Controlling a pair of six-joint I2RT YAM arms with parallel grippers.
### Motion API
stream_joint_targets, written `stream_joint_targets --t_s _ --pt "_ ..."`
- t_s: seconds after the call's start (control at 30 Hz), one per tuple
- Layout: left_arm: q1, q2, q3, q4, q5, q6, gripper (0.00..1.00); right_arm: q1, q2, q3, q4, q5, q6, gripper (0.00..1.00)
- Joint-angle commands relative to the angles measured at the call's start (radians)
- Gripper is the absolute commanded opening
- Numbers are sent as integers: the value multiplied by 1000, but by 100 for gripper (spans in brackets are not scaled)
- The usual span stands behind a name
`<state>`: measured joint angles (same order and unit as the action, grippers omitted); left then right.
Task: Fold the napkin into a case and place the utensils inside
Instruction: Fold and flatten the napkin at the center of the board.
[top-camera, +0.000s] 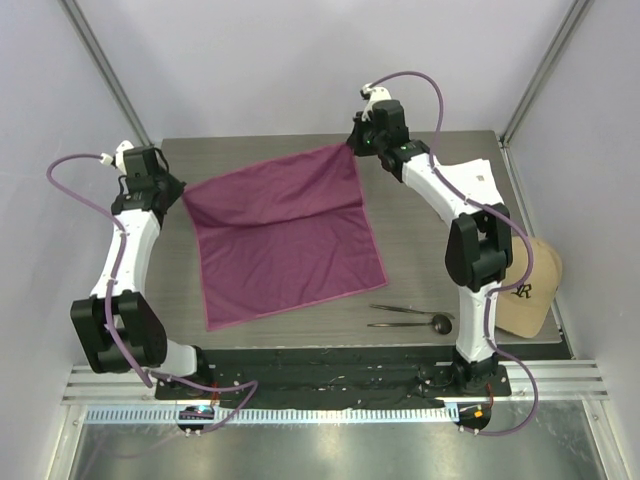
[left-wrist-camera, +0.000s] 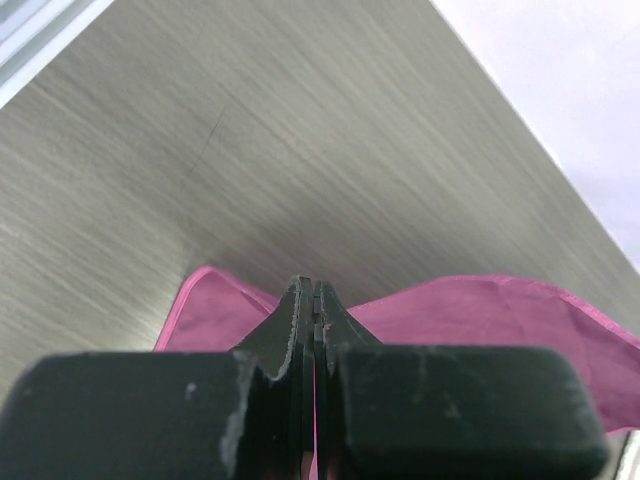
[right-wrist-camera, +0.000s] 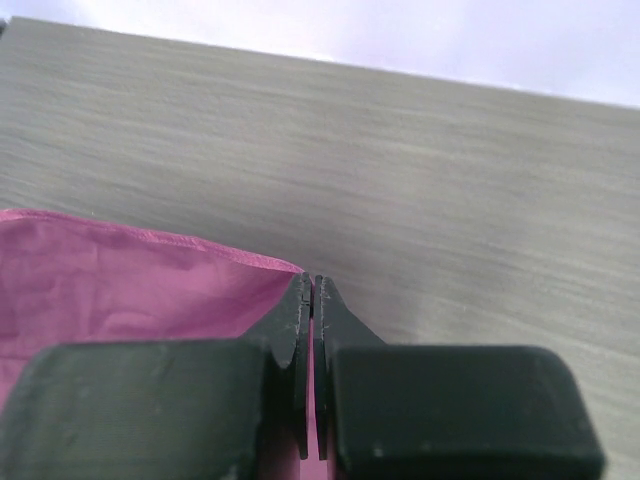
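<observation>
Napkin (top-camera: 285, 235) lies spread on the table (top-camera: 420, 270) with its far corners lifted, tilted a little, with a faint crease across its far half. The left gripper (top-camera: 180, 192) is pinched onto its far left corner and the right gripper (top-camera: 355, 145) onto its far right corner. Both sets of jaws are closed tight on the cloth.

The first fold looks under way. The next move probably calls for carrying both lifted corners together evenly toward the napkin's near edge, so that edge meets edge.

Only the overhead view shows the utensils (top-camera: 410, 316), just off the napkin's near right corner and apart from it. Only the wrist views show a thin sliver of pink cloth caught between the closed fingertips.
</observation>
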<state>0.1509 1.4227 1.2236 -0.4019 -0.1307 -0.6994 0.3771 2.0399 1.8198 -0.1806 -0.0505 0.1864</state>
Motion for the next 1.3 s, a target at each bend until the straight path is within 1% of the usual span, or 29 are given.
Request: stream_joint_targets --t_s 0.0,0.1,0.2,0.3,0.33,0.47,0.6,0.63,0.7,0.8,0.83,0.97,1.1,1.13,1.27 --pt "7 -5 51 68 -1 -18 0 -14 25 82 20 -11 -28 1" --pt "9 -27 30 49 0 -37 0 -14 6 75 10 -18 -34 1" --pt "7 -48 10 6 -6 -54 0 -17 -27 21 -5 -37 -24 1" --pt "7 -80 -15 -47 -9 -81 0 -15 -99 -80 -11 -46 22 1" --pt "7 -100 -36 -58 -9 -89 0 -17 -143 -143 -11 -48 36 1" --pt "7 -169 -104 -112 8 -106 0 -15 -246 -281 -11 -48 119 1" --pt "9 -249 -212 -143 68 -136 0 -15 -349 -407 -39 -46 146 1" --pt "7 -263 -229 -150 72 -158 0 -15 -369 -454 -57 -43 150 1" --pt "9 -297 -265 -182 85 -173 0 -15 -424 -499 -74 -46 160 1" --pt "7 -317 -334 -236 91 -207 0 -15 -492 -606 -86 -92 182 1" --pt "7 -318 -345 -242 94 -213 0 -14 -509 -666 -86 -116 189 1" --pt "7 -323 -366 -299 60 -210 0 -15 -589 -835 -43 -127 203 1" --pt "7 -334 -404 -307 82 -218 0 -14 -609 -912 -45 -107 186 1" --pt "7 -328 -407 -331 79 -219 0 -14 -610 -925 -45 -107 186 1" --pt "7 -329 -432 -365 69 -218 0 -14 -616 -945 -46 -109 180 1"
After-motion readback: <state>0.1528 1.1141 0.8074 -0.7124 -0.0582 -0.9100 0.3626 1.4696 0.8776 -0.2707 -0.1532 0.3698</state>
